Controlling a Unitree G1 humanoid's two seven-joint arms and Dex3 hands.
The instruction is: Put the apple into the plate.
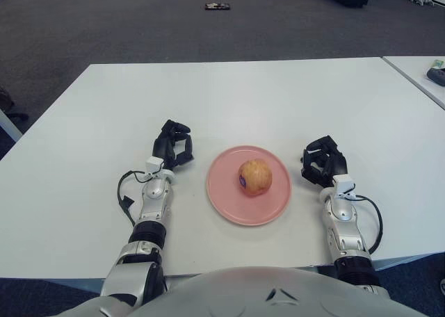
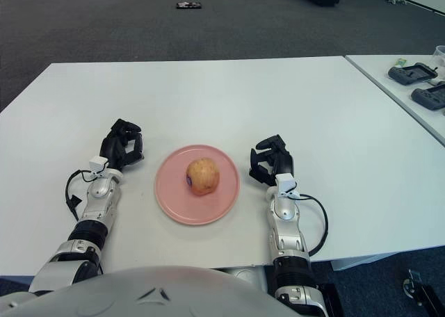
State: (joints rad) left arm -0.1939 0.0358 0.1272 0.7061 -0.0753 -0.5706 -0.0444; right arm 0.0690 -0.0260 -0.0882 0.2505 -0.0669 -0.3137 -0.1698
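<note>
**Apple's on the plate, looks basically done**

Left hand (image 1: 173,141) sits just left of the plate, fingers curled in, holding nothing. Right hand (image 1: 322,162) is just right of it, also curled and empty. Between them, the apple (image 1: 254,176) rests near the middle of the pink plate (image 1: 229,206), near side of the white table (image 1: 278,94). I'd say nothing's left to do. There's a small dark sticker on the apple, but I can't read it.

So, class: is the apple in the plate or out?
In. The apple sits near the pink plate's middle; neither curled hand, left or right, touches it.
</note>
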